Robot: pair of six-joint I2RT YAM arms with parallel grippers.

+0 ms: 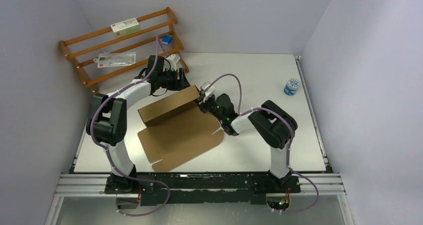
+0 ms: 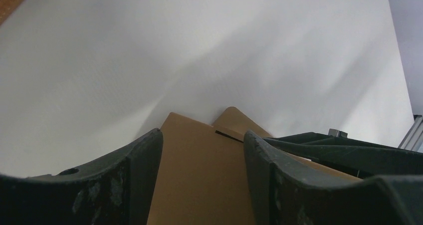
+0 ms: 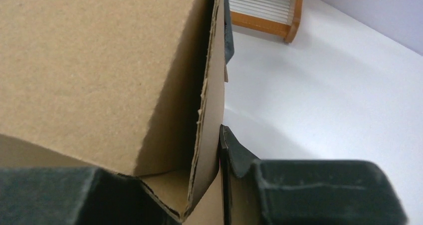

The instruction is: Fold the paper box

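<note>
The paper box (image 1: pixel 174 130) is plain brown cardboard in mid-table. Its near half lies flat, and its far part (image 1: pixel 167 107) is folded up into a long raised wall. My left gripper (image 1: pixel 183 81) reaches over the far right end of that wall. In the left wrist view its fingers (image 2: pixel 134 170) stand apart over a flat cardboard panel (image 2: pixel 199 180), pinching nothing. My right gripper (image 1: pixel 202 101) is at the wall's right end. In the right wrist view one fingertip (image 3: pixel 233 154) presses the outer face of the end flap (image 3: pixel 209 110), and the folded corner fills the jaws.
A wooden rack (image 1: pixel 119 45) holding packets and a small blue cube (image 1: pixel 166 39) stands at the back left, close behind the left arm. A small blue-and-white jar (image 1: pixel 291 86) sits at the right. Grey walls close in three sides.
</note>
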